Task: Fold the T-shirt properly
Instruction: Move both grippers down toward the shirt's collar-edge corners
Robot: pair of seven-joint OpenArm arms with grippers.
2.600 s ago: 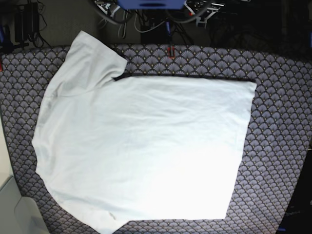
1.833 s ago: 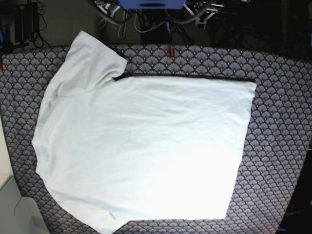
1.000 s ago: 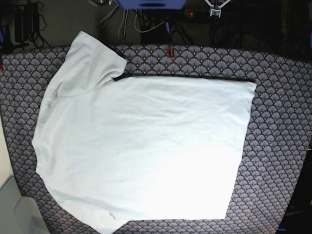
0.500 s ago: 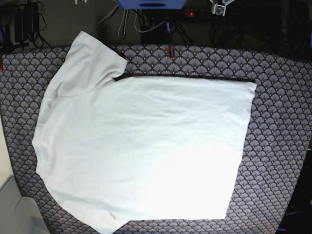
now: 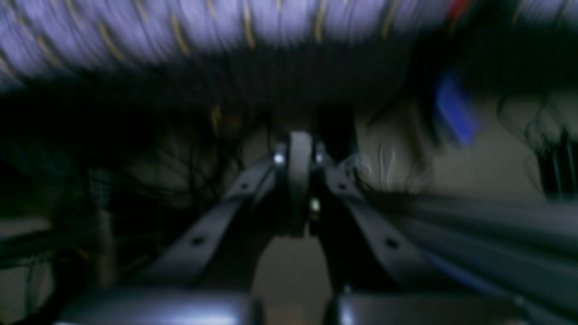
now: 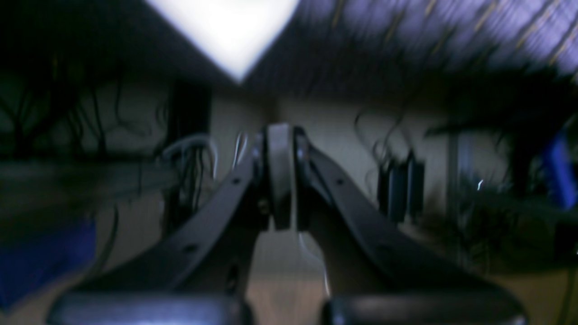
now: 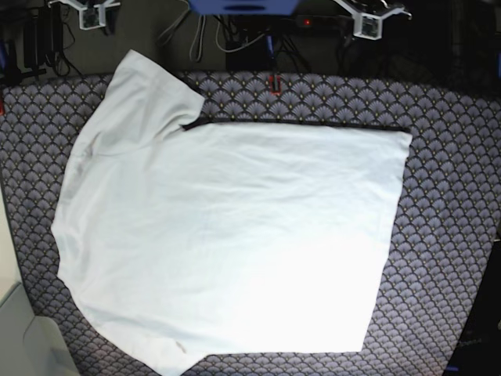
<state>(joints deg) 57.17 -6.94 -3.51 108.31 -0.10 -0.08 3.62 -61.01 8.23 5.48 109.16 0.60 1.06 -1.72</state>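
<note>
the t-shirt (image 7: 227,235) lies spread flat on the bench (image 7: 446,196), which is covered in a purple scallop-patterned cloth. one short sleeve (image 7: 149,94) reaches toward the far edge of the bench, its tip lying just over that edge. the shirt's straight side edge runs along the far part of the bench with a thin dark shadow line beside it, and a small grey mark (image 7: 180,345) shows close to the near edge

both hands sit beyond the far edge of the bench, well apart from each other and clear of the cloth. the right hand (image 6: 280,176) has its fingers pressed together with nothing between them; ahead of it and above in the blurred wrist view is a white corner of the t-shirt (image 6: 226,27), apart from the fingertips. in the base view this hand (image 7: 90,12) sits beyond the sleeve tip

the left hand (image 5: 298,180) is also pressed together and holds nothing; ahead of it the wrist view shows only the blurred bench pattern (image 5: 180,31) and dark cables. in the base view it (image 7: 364,19) is beyond the shirt's far side edge, not touching it
</note>
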